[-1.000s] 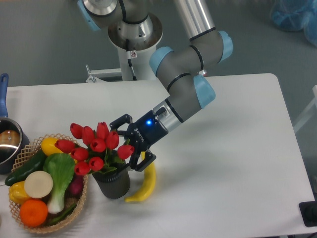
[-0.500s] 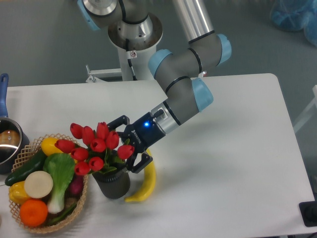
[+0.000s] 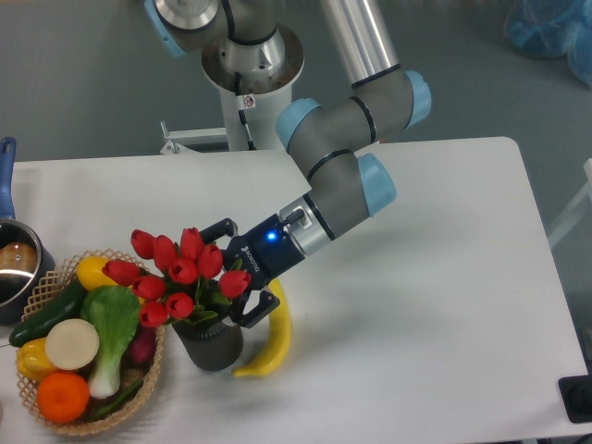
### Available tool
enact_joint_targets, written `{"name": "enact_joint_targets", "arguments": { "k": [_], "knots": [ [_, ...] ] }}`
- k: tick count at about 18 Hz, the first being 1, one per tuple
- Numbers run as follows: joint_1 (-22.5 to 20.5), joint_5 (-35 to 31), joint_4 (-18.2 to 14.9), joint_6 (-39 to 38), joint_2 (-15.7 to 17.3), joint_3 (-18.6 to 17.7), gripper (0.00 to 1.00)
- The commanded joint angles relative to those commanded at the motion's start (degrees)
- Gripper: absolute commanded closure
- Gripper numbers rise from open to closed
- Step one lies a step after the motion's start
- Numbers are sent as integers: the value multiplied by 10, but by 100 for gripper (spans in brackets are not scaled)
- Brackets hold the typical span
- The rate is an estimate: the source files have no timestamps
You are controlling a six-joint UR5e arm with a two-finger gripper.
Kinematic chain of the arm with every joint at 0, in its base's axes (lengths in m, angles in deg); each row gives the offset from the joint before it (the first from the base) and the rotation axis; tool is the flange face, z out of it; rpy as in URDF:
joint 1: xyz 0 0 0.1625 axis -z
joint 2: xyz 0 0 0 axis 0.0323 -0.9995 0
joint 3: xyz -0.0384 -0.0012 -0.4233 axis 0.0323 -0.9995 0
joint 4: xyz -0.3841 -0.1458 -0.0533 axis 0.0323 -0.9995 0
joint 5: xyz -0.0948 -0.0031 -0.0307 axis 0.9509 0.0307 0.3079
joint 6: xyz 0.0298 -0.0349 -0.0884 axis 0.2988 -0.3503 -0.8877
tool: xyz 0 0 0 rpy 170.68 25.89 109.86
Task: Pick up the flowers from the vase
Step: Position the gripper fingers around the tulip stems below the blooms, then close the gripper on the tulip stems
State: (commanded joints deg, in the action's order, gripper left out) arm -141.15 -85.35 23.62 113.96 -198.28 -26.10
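Single arm's black two-finger gripper (image 3: 225, 276) comes in low from the right of the bunch of red closed tulip heads with green stems and leaves (image 3: 178, 273), its long axis slanting down-left toward them. Jaws spread: one finger shows above the right-hand tulip head, the other below it near the vase rim, so the right edge of the bunch sits between them; nothing pinched yet, as far as can be judged. Flowers stand in the short dark grey-black cylindrical vase (image 3: 210, 344) on the white tabletop (image 3: 416, 305), stems roughly upright, heads fanning up and left, bunch wider than the vase mouth. Stems mostly hidden behind heads and leaves. Yellow banana (image 3: 271, 338) lies just right of the vase, under the gripper. Round wicker basket of vegetables (image 3: 37, 400) just left of the vase. Judgement: fingers must close across the stems, then lift upward along the vase axis.
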Motion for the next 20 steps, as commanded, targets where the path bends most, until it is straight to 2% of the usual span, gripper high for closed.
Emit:
{"name": "enact_joint_targets", "arguments": {
  "k": [6,14,16,20],
  "knots": [
    [-1,16,0,3,-1,-3,0],
    [-4,22,0,5,0,-7,29],
    [-6,23,1,5,1,-10,30],
    [-7,25,1,5,2,-10,39]
  ]
}}
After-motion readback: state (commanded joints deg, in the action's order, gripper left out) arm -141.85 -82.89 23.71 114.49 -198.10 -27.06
